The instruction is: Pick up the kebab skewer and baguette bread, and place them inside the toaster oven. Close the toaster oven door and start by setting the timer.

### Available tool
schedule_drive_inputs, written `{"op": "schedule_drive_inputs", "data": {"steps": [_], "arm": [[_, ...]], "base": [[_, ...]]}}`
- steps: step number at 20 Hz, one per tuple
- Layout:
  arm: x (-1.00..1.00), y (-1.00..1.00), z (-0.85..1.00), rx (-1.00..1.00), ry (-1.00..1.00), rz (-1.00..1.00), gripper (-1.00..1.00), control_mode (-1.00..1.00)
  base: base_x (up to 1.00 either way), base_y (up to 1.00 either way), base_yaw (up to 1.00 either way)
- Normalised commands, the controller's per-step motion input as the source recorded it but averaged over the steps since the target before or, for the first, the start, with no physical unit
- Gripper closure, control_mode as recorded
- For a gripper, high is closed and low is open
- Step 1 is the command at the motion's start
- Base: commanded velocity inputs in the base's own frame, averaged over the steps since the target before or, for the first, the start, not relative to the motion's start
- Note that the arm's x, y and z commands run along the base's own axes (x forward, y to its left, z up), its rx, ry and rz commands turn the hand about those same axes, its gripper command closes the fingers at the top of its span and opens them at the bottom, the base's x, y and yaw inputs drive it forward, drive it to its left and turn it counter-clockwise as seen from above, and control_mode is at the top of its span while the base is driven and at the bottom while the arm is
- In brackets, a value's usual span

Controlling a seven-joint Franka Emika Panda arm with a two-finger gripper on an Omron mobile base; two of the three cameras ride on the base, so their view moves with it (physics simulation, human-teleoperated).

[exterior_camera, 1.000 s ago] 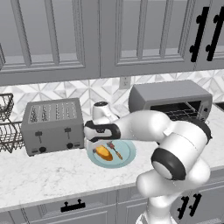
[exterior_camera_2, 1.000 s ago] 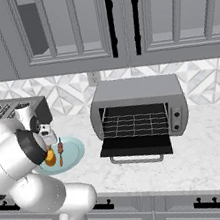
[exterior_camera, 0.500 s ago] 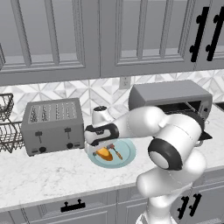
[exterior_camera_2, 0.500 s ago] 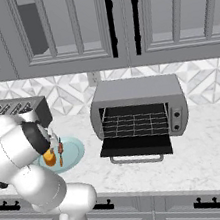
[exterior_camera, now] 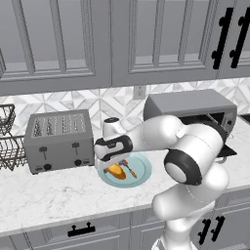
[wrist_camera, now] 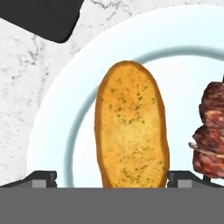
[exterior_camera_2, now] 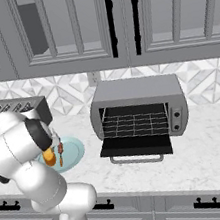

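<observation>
The baguette bread (wrist_camera: 131,127), a golden loaf, lies on a pale blue plate (wrist_camera: 57,109), and the kebab skewer (wrist_camera: 212,131) lies just to its right. My gripper (wrist_camera: 112,179) is open and low over the plate, one fingertip (wrist_camera: 41,178) on each side of the loaf's near end. From the base, my gripper (exterior_camera: 114,165) hangs over the baguette bread (exterior_camera: 116,171), beside the kebab skewer (exterior_camera: 130,169) on the plate (exterior_camera: 141,172). The toaster oven (exterior_camera_2: 138,112) stands right of the plate (exterior_camera_2: 73,151), its door (exterior_camera_2: 136,146) folded down open and the wire rack showing.
A grey four-slot toaster (exterior_camera: 58,139) stands just left of the plate, with a wire dish rack (exterior_camera: 7,141) beyond it. Upper cabinets hang above. My own elbow (exterior_camera: 188,166) bulks between the plate and the toaster oven (exterior_camera: 190,110).
My hand has settled slightly lower over the plate while the elbow swung round. The jaws stayed open, and loaf and skewer have not moved.
</observation>
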Motion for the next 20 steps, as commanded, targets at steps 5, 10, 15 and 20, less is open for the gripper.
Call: {"op": "schedule_drive_inputs", "data": {"steps": [5, 10, 15, 20], "arm": [[0.07, -0.08, -0.01, 0.00, 0.00, 0.01, -1.00, -1.00], [0.01, -0.06, -0.08, 0.00, 0.00, 0.00, -1.00, -1.00], [0.00, 0.00, -0.24, 0.00, 0.00, 0.00, -1.00, -1.00], [0.00, 0.00, -0.21, 0.00, 0.00, 0.00, -1.00, -1.00]], "base": [[0.00, 0.00, 0.00], [0.00, 0.00, 0.00], [0.00, 0.00, 0.00], [0.00, 0.00, 0.00]]}}
